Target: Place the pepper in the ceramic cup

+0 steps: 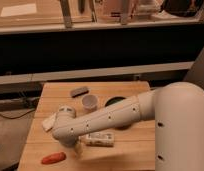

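A white robot arm (110,117) reaches from the lower right of the frame across a wooden table (130,150), its bulky elbow section ending near the table's left-centre. The gripper (77,148) hangs below that end, just left of centre low in the frame, only partly visible beneath the arm; whether its claw is spread or closed cannot be told. The pepper (53,158), red-orange and elongated, lies flat on the wood in the lower left of the frame, near the table's front edge, to the left of the gripper and slightly below it, apart from it. The ceramic cup (89,103), small, purplish-grey and round, stands upright near the middle of the table, above the arm and well apart from the pepper. A white labelled bottle (101,139) lies on its side just below the arm, to the right of the gripper. A dark round bowl (115,101) sits to the right of the cup, partly hidden by the arm. A grey block-shaped object (79,91) rests toward the table's far edge, upper left of the cup, and a pale flat item (48,122) lies at the left side of the table, beside the arm's end.
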### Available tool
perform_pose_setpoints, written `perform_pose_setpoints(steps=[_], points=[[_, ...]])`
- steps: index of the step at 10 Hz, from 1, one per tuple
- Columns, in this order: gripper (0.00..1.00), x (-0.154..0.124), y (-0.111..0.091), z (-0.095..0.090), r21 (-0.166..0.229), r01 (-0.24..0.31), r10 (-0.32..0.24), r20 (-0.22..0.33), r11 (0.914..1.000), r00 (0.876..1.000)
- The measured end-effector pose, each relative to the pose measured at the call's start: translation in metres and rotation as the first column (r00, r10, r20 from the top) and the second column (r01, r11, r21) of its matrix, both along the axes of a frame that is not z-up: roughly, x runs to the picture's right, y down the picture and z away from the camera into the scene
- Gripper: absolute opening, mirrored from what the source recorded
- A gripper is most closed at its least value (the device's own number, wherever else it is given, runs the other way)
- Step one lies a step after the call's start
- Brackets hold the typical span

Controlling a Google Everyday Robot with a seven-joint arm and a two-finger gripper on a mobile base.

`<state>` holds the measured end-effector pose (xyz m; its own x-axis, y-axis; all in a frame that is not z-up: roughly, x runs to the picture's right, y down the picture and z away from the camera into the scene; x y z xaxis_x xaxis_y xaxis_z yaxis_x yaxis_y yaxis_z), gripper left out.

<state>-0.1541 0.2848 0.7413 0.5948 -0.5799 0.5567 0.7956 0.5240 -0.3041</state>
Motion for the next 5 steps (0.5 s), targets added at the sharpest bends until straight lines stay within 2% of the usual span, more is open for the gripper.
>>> perform_pose_setpoints(steps=[5], points=[[0.8, -0.01, 0.013, -0.001, 0.0, -0.036, 0.036, -0.001, 0.9993, 0.999]])
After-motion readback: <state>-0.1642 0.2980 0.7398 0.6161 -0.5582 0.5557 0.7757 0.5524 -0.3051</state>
